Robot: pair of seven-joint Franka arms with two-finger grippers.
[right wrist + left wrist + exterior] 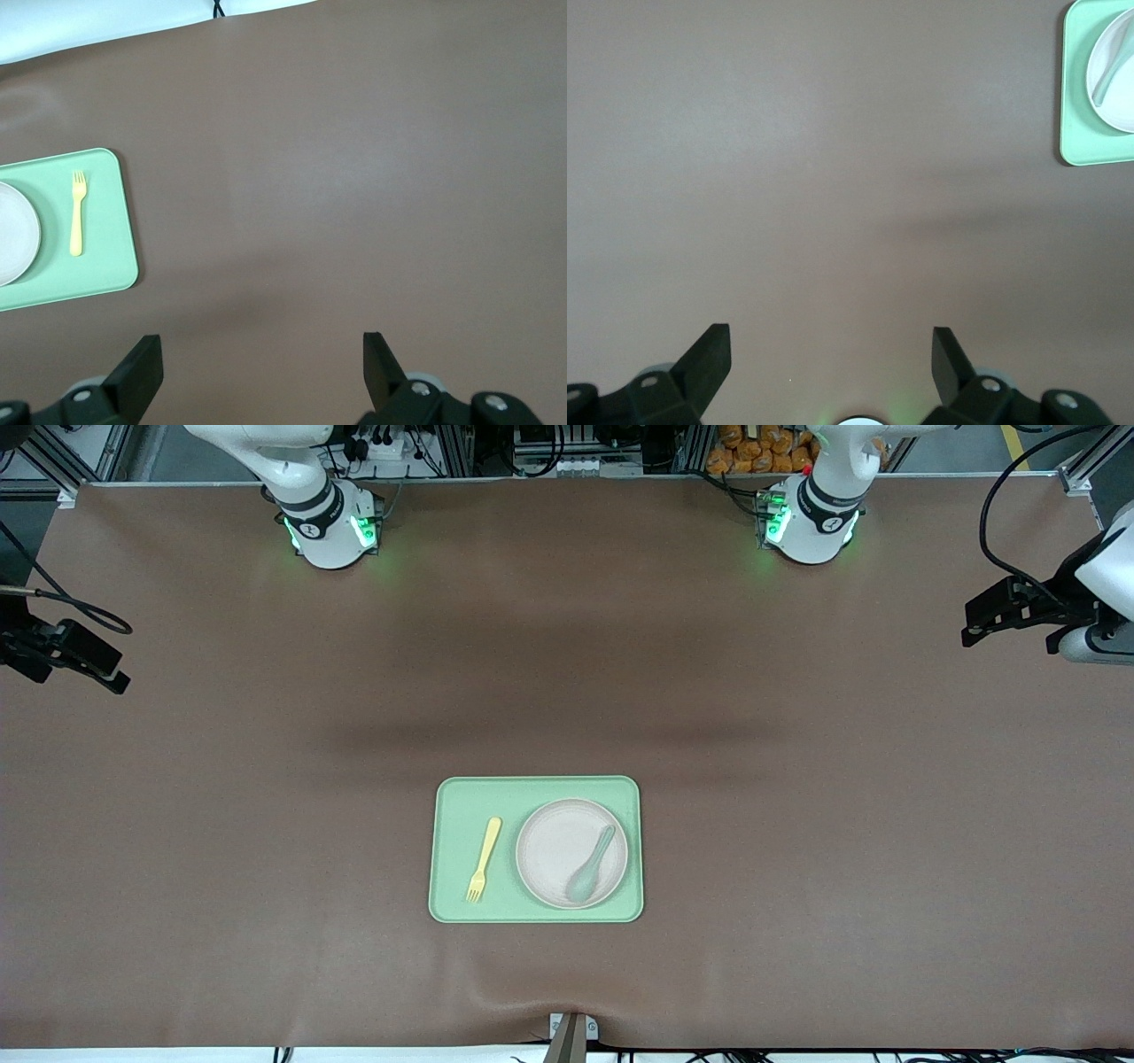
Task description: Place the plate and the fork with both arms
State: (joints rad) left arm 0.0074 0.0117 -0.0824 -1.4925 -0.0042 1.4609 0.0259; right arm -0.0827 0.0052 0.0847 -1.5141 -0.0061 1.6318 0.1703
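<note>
Bare table (797, 779) round tray (456, 797), spoon (591, 865) atop plate (554, 846) (fork (484, 859) unblocked)

Both arms are white with rounded, jointed housings and black bands at the joints. The right arm's base (330, 530) and the left arm's base (811, 524) each carry glowing green lights and a small dark round marking. Black cables run along the wrists. The fingers (709, 359) are matte black and wedge-shaped, with silver screws beneath them.
</note>
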